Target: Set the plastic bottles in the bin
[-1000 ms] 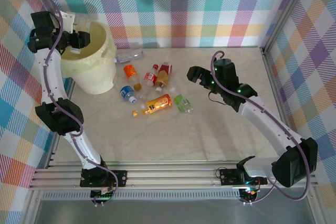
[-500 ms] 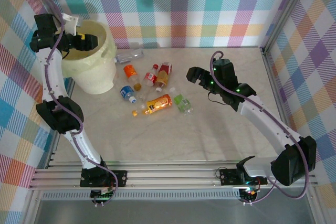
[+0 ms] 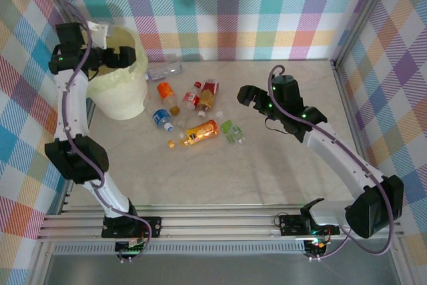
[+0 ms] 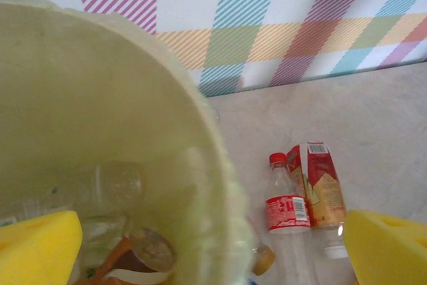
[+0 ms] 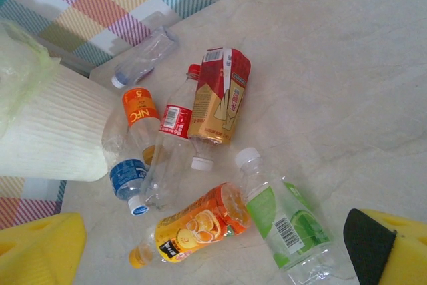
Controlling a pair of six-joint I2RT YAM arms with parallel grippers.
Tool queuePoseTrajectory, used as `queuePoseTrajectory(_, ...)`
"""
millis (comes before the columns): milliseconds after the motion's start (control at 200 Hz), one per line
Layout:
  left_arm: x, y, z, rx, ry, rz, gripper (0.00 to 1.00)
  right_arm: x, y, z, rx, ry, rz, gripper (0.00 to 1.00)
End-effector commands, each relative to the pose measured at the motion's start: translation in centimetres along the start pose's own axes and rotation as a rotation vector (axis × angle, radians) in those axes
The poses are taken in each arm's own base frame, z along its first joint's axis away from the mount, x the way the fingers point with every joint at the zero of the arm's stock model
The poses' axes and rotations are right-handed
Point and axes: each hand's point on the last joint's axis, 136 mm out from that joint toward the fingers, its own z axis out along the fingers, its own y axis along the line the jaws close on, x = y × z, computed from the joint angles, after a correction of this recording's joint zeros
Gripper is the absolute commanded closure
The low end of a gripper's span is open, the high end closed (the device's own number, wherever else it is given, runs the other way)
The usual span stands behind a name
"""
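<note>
Jaws spread wide, the left gripper (image 3: 125,57) hangs over the bin (image 3: 124,97) at the worktop's (image 3: 280,178) far left corner. The right gripper (image 3: 245,95), also agape, hovers beside plastic bottles (image 3: 202,131) strewn near the bin's base. Light, crushable and slick, they likely grip best across the midsection.

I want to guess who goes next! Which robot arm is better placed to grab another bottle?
Probably the right. The right gripper hovers open close beside the bottles lying on the table. The left gripper hangs open over the bin, farther from them.
</note>
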Motion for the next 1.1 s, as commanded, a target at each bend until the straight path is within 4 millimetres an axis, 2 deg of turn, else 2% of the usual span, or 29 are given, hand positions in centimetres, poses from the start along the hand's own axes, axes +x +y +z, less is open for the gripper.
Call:
queuePoseTrajectory(0, -3.4, -1.8, -2.9, -0.187, -0.147, 0.023, 0.00, -0.1, 0.7, -1.2, -0.042, -0.021, -0.038, 0.00)
queuePoseTrajectory(140, -3.9, -4.8, -4.2, -0.344, -0.223, 0.057, 0.00, 0.1, 0.6, -1.6, -0.051, -0.025, -0.061, 0.00)
queuePoseTrajectory(235, -4.0, -6.0, -5.1, -0.379, -0.266, -0.032, 0.00, 0.2, 0.6, -1.8, -0.057, -0.028, -0.070, 0.00)
queuePoseTrajectory(330, -2.7, -6.9, -5.2, -0.389, -0.261, -0.153, 0.00, 0.4, 0.5, -1.9, -0.061, -0.030, -0.088, 0.00)
queuePoseTrajectory(530, 2.1, -11.3, -3.9, -0.399, -0.186, -0.211, 0.00, 0.9, -0.1, -1.9, -0.048, -0.025, -0.102, 0.00)
queuePoseTrajectory(690, 7.9, -13.7, -2.0, -0.389, -0.092, -0.264, 0.00, 1.1, -0.3, -1.9, -0.046, -0.024, -0.111, 0.00)
queuePoseTrajectory(870, 14.4, -13.1, 0.4, -0.412, 0.011, -0.365, 0.00, 1.0, -0.1, -1.8, -0.052, -0.022, -0.123, 0.00)
queuePoseTrajectory(1095, 19.3, -10.1, 1.9, -0.576, 0.026, -0.488, 0.00, 1.2, 0.1, -1.4, -0.057, -0.006, -0.117, 0.00)
